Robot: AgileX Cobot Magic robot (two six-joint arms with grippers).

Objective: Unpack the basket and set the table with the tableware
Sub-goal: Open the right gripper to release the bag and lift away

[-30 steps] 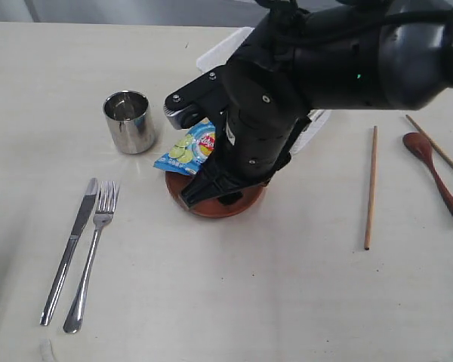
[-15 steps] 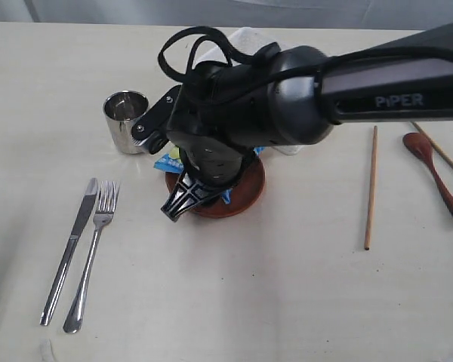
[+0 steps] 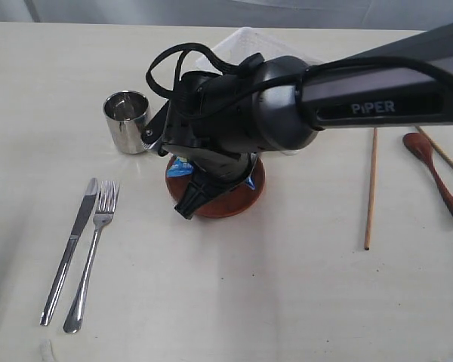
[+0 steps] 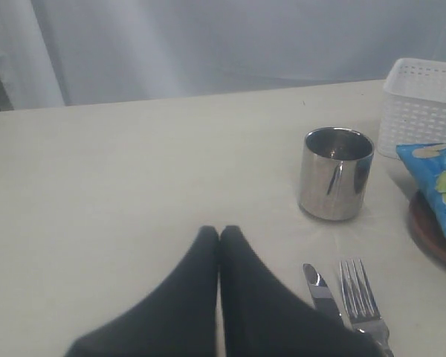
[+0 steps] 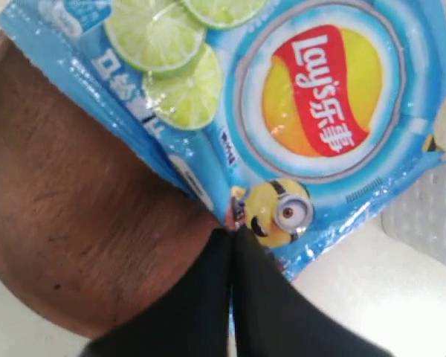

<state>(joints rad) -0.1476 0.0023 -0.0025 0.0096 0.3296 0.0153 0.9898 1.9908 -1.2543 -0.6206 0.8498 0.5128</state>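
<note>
A: Starting at the right tool (image 5: 230, 230): tips pressed together, seemingly nipping the edge of the chip bag (image 5: 312, 111). Why grip there?

B: Probably to clear the bag off the plate (image 5: 82, 223). Sprawled partly across the brown wood, partly out toward the basket (image 4: 424, 104). Not tableware, so in the way of a proper setting.

A: And the left tool (image 4: 219, 234)?

B: Closed on nothing, held high over the desk (image 4: 97, 186), well apart from the work. Parked aside, presumably, to leave room at the plate.

A: Placing the rest from the exterior view?

B: Taking the plate as dial centre: steel cup (image 3: 128, 121) upright at ten o'clock; knife (image 3: 69, 249) and fork (image 3: 94, 249) side by side at eight; one chopstick (image 3: 371, 188) at three, with the spoon (image 3: 438, 179) and second chopstick (image 3: 430, 142) farther out around two to three. Basket at twelve, mostly hidden behind the arm (image 3: 377, 90). Spread like a place setting, plate in the middle.

A: Worth comparing views?

B: Yes. From outside, only slivers of bag under the arm, and no telling whether gripped. From the right wrist, a clear look at the bag's edge meeting the tips. From the left wrist, the basket's lattice wall and the bag overhanging the plate rim. No bowl to be found anywhere; perhaps inside the basket, impossible to tell.
</note>
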